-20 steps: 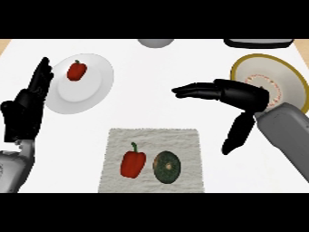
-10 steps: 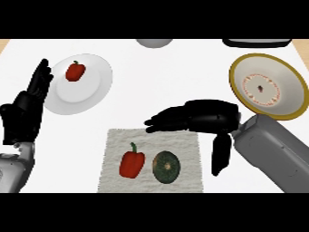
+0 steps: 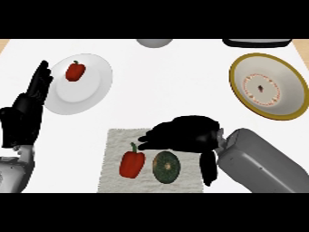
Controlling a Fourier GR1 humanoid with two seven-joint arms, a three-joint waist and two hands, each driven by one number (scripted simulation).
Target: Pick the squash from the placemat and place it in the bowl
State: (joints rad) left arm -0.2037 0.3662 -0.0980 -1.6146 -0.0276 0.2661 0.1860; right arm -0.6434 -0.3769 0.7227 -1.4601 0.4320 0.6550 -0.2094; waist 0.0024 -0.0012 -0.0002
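Head view, from left to right: the left hand (image 3: 24,113) rests at the left edge, fingers straight and pressed together, pointing up. Beside it, a white plate (image 3: 89,93) holds a small red pepper (image 3: 75,71). Lower centre, a pale placemat (image 3: 117,170) carries a larger red bell pepper (image 3: 132,163) and, just right of it, the dark green squash (image 3: 165,166). The right hand (image 3: 183,134) hovers above the squash with fingers extended and thumb spread apart, holding nothing. Far right sits the gold-rimmed bowl (image 3: 238,88).
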